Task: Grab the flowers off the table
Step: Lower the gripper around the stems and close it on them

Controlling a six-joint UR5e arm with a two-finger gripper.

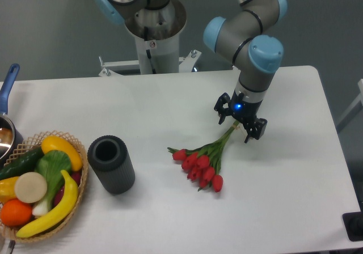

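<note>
The pincer (238,123) hangs right of centre with fingers apart, straddling the stem end of the flowers (203,162), which lie mid-table (295,208). A dark cylinder (111,164) stands well left; a fruit basket (39,187) sits at lower left.
</note>
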